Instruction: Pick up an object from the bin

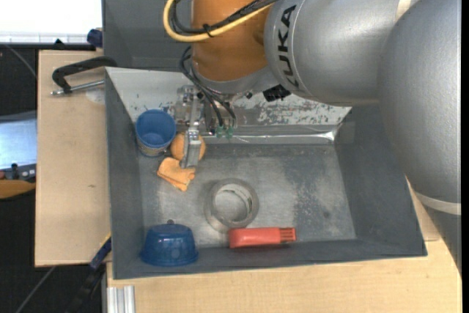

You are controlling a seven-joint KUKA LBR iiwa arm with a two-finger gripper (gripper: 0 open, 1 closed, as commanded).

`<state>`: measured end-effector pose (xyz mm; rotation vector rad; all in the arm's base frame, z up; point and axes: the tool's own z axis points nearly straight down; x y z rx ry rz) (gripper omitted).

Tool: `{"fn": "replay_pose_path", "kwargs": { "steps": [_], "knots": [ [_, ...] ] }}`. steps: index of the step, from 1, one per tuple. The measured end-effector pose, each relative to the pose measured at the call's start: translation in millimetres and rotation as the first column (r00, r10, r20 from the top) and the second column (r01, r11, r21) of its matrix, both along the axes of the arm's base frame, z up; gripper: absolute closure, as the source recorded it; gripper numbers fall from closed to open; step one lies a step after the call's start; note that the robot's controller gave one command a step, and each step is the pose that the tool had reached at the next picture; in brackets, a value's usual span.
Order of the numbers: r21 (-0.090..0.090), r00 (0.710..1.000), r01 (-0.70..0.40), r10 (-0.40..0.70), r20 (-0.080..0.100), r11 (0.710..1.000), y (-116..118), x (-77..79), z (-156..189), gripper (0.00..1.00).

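Observation:
My gripper hangs over the bin's left half, with one metal finger showing, its tip down at a small orange object. That orange object looks like a crumpled soft piece on the bin floor, part of it lying behind the fingertip. Just left of the gripper an upright blue cup stands near the bin's left wall. A clear tape roll lies flat in the middle of the floor, below and right of the gripper.
A blue upturned cup sits in the near left corner. Along the front wall a red flat tool lies next to it. The arm with its orange cover and yellow cable reaches in from the upper right.

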<state>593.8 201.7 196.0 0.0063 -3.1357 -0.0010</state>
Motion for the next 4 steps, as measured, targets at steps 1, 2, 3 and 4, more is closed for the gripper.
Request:
{"fn": "replay_pose_path", "kwargs": {
  "steps": [1, 2, 3, 4],
  "knots": [
    [0.002, 1.000, 0.003, -0.003, 0.008, 1.000, -1, 1.6, 6, 0.00],
    [0.003, 0.988, -0.156, 0.156, 0.014, 0.988, -1, 3.4, -32, 0.00],
    [0.001, 0.859, -0.512, 0.512, 0.010, 0.859, 1, 0.9, -66, 0.00],
    [0.000, 0.847, -0.532, 0.532, 0.016, 0.847, 7, 9.2, -90, 0.00]
  ]
}}
